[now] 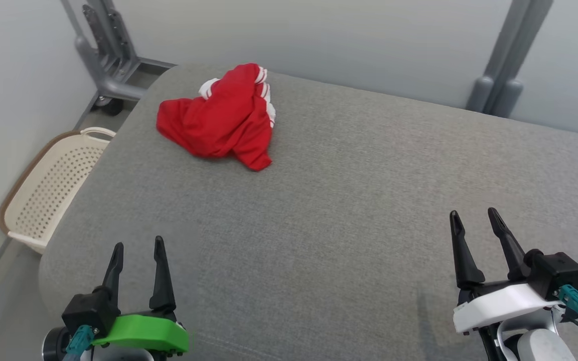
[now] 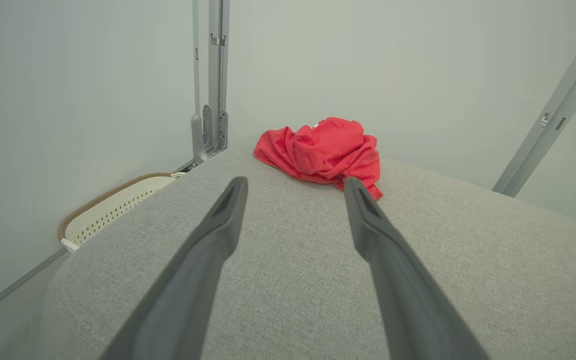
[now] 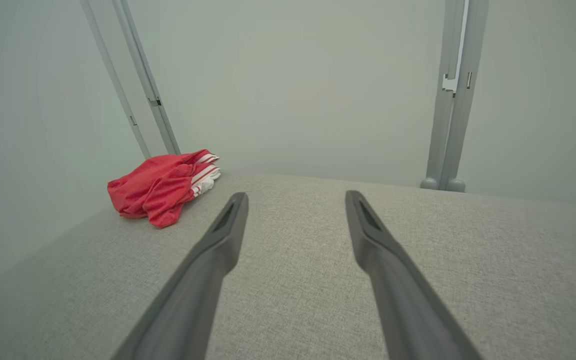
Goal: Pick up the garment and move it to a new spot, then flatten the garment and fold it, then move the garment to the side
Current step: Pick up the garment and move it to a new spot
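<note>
A red garment (image 1: 221,117) with white stripes lies crumpled near the far left corner of the grey padded surface (image 1: 349,200). My left gripper (image 1: 138,243) stands open at the near left, well short of the garment, with nothing between its fingers. At the near right my right gripper (image 1: 473,216) is open too and holds nothing. The left wrist view has the garment (image 2: 320,150) straight ahead beyond the open left gripper (image 2: 295,182). From the right wrist the garment (image 3: 160,187) lies far off to the left of the open right gripper (image 3: 295,196).
A cream perforated laundry basket (image 1: 50,188) stands on the floor off the surface's left edge. Grey metal frame legs rise behind the far left corner (image 1: 111,55) and the far right (image 1: 504,75). Pale walls close in at the back and left.
</note>
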Controlling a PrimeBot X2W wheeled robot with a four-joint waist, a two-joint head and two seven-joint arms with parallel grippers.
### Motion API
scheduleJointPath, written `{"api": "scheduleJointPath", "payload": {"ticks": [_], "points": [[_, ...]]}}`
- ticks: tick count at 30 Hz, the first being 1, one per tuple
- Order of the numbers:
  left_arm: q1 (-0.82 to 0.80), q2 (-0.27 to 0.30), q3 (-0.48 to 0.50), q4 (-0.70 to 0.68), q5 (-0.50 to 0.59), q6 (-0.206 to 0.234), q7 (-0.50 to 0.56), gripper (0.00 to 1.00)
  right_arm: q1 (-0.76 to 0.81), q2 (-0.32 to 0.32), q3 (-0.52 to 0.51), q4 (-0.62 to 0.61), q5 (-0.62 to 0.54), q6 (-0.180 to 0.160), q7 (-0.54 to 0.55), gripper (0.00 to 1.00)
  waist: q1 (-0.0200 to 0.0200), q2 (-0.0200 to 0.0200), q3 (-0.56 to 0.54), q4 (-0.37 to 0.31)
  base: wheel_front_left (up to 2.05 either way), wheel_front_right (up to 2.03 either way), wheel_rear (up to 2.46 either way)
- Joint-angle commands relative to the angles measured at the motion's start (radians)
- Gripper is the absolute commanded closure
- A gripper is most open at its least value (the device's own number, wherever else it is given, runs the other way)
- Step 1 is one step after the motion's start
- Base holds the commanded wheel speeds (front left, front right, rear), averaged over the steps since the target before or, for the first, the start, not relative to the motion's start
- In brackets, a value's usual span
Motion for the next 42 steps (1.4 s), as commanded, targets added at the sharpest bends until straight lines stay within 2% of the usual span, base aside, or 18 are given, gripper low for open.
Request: {"api": "scheduleJointPath", "payload": {"ticks": [1, 9, 15, 22, 29, 34, 42], "points": [[0.003, 0.001, 0.003, -0.008, -0.005, 0.001, -0.003, 0.0, -0.012, -0.004, 0.0, -0.006, -0.002, 0.0, 0.001, 0.0, 0.0, 0.0, 0.029, 0.116, 0.0, 0.0, 0.0], [0.007, -0.009, 0.012, -0.02, -0.008, 0.002, -0.003, 0.0, -0.024, -0.004, 0.005, -0.01, -0.011, 0.0, 0.008, 0.0, 0.0, 0.0, 0.048, 0.128, 0.0, 0.0, 0.0], [-0.025, -0.002, 0.036, -0.029, 0.0, -0.001, -0.003, 0.0, -0.035, -0.004, -0.012, -0.016, -0.019, 0.0, 0.003, 0.0, 0.0, 0.0, 0.068, 0.092, 0.0, 0.0, 0.0], [-0.227, 0.073, 0.07, -0.003, 0.025, -0.025, 0.004, 0.0, -0.078, -0.004, -0.034, -0.049, -0.046, 0.0, 0.013, 0.0, 0.0, 0.0, 0.144, 0.013, 0.0, 0.0, 0.0], [-0.533, 0.169, 0.073, 0.059, 0.03, -0.079, 0.095, 0.0, -0.135, -0.004, -0.035, -0.093, -0.074, 0.0, 0.031, 0.0, 0.0, 0.0, 0.251, -0.089, 0.0, 0.0, 0.0], [-0.72, 0.235, 0.061, 0.169, 0.004, -0.138, 0.21, 0.0, -0.184, -0.004, -0.021, -0.116, -0.086, 0.0, 0.041, 0.0, 0.0, 0.0, 0.347, -0.181, 0.0, 0.0, 0.0], [-0.91, 0.285, 0.038, 0.393, -0.052, -0.173, 0.317, 0.0, -0.248, -0.003, -0.016, -0.133, -0.088, 0.0, 0.029, 0.0, 0.0, 0.0, 0.488, -0.301, 0.0, 0.0, 0.0]]}}
